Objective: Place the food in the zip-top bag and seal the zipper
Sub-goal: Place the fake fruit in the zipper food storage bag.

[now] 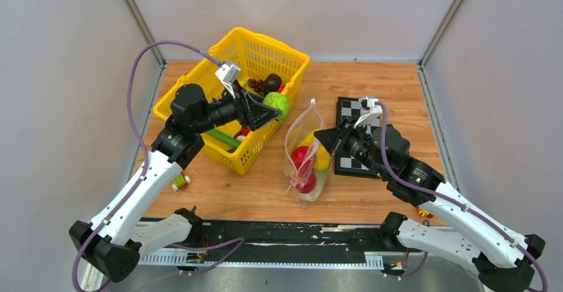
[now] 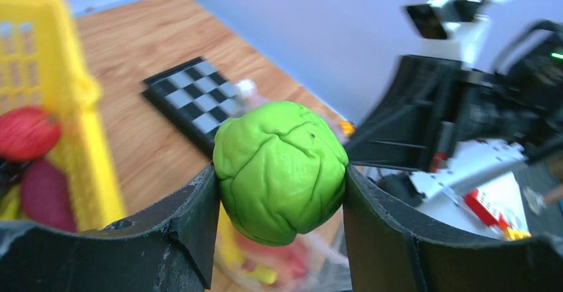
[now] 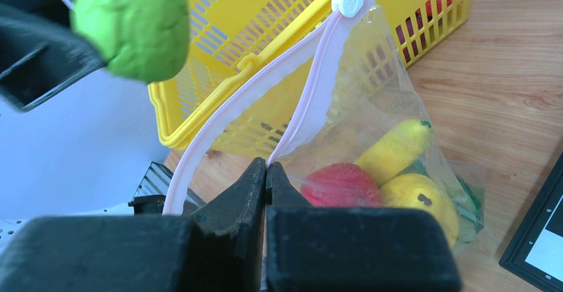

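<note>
left claw (image 1: 269,111): grips lettuce (image 2: 280,171) at basket (image 1: 265,45) rim
right claw (image 3: 265,178): pinches zipper (image 3: 219,116) of zip-top bag (image 3: 375,89)
inside bag: banana (image 3: 395,149), round yellow fruit, red fruits (image 3: 340,184)

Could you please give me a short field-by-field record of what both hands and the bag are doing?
Right hand: shut, pinching clear floppy zip-top bag at its pink zipper strip
Left hand: closed on green glossy plastic toy lettuce, held in the air outside the bag
Bag mouth: open, unsealed
In bag: red round toy fruit, yellow toy banana, round yellow toy fruit
In yellow mesh basket: purple toy grapes, green toy cucumber
</note>
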